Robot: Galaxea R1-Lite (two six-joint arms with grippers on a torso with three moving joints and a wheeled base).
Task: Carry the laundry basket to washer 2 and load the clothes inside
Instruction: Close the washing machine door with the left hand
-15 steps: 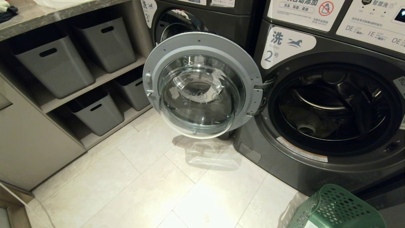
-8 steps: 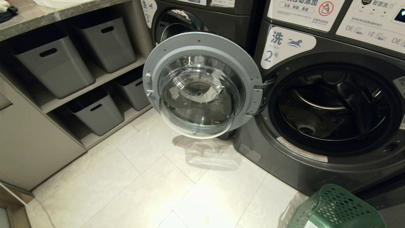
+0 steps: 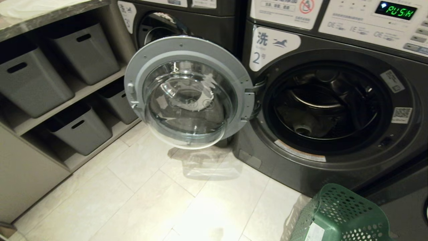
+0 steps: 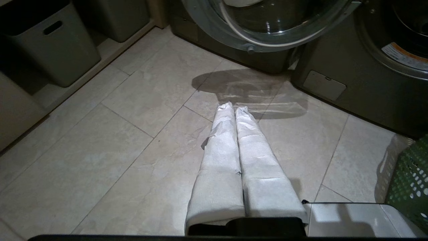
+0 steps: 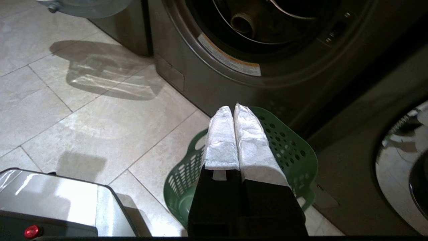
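Both claws are seen pressed together with nothing between them: the left gripper (image 4: 234, 107), its two white-wrapped fingers (image 4: 222, 147) touching, is held above the pale tiled floor (image 3: 140, 194), and the right gripper (image 5: 233, 108) is held above the dark green perforated plastic laundry basket (image 3: 337, 214). One such basket is counted, set on the floor just in front of washer 2 (image 3: 301, 174), a dark grey front-load machine marked by a white label reading 2 (image 3: 271, 47). Its round glass door with a grey ring (image 3: 187, 90) is swung fully open to the side. Inside its drum, one bundle of grey-beige clothes (image 3: 301, 122) is seen lying at the bottom. The basket looks empty. One alike dark washer (image 3: 187, 20) is seen behind the open door. Four plain grey storage bins (image 3: 82, 129) are counted on two shelves, two to each shelf.
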